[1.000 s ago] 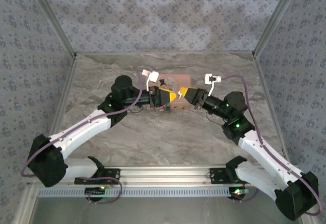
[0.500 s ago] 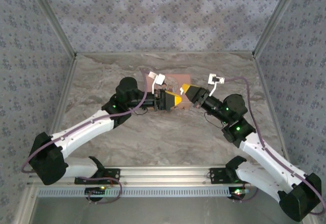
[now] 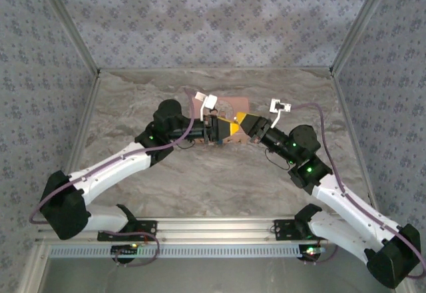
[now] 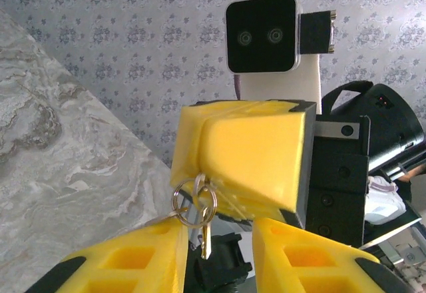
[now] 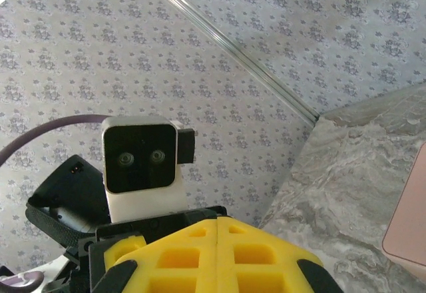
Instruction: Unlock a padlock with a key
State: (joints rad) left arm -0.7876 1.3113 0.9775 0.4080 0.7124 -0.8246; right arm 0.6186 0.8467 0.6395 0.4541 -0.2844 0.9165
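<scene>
The right gripper (image 4: 226, 153) is fully closed. Its fingertips pinch a small metal ring (image 4: 194, 205), and the key (image 4: 205, 240) dangles from that just below its tip. Facing it, the left gripper (image 4: 216, 240) stands partly open, with its yellow fingers (image 4: 126, 260) either side of the hanging key and not clamped on it. A pink tin (image 3: 233, 103) lies on the tabletop (image 3: 133, 100) behind both grippers.

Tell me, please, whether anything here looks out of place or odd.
The key dangles loose from a ring pinched at the tip of the shut right gripper, rather than being held itself. It hangs down between the parted fingers of the left gripper, so aiming it looks hard.
</scene>
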